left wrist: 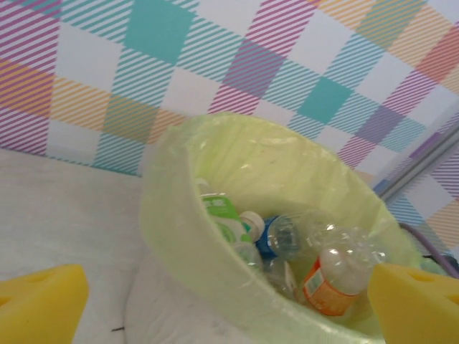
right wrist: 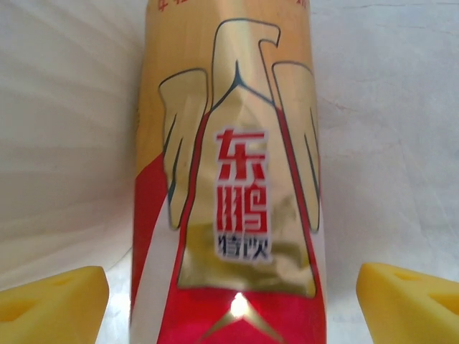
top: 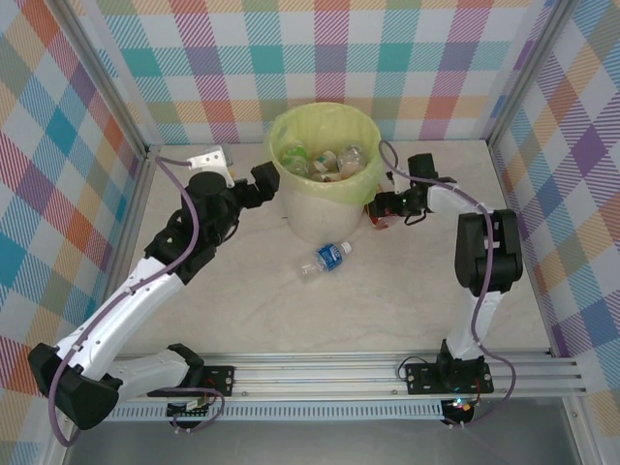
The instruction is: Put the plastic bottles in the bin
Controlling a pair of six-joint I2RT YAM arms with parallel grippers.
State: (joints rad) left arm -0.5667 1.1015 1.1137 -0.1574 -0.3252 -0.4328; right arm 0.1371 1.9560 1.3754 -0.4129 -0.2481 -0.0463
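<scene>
The bin (top: 308,215), an off-white bucket lined with a pale yellow-green bag, stands at the back centre and holds several plastic bottles (top: 325,161). In the left wrist view the bin's rim (left wrist: 172,222) is close, with a green-labelled (left wrist: 224,213), a blue-labelled (left wrist: 278,236) and an orange-labelled bottle (left wrist: 328,285) inside. My left gripper (top: 265,184) (left wrist: 229,304) is open at the bin's left rim, holding nothing. A blue-labelled bottle (top: 327,259) lies on the table in front of the bin. My right gripper (top: 381,207) (right wrist: 229,301) stands open around a red-and-gold labelled bottle (right wrist: 229,165) (top: 374,219) beside the bin's right side, with gaps on both sides.
The pale tabletop (top: 407,300) is fenced by checked walls and metal posts (top: 121,107). A rail (top: 329,373) carrying both arm bases runs along the near edge. The bin's wall rises right beside the red-and-gold bottle, on its left.
</scene>
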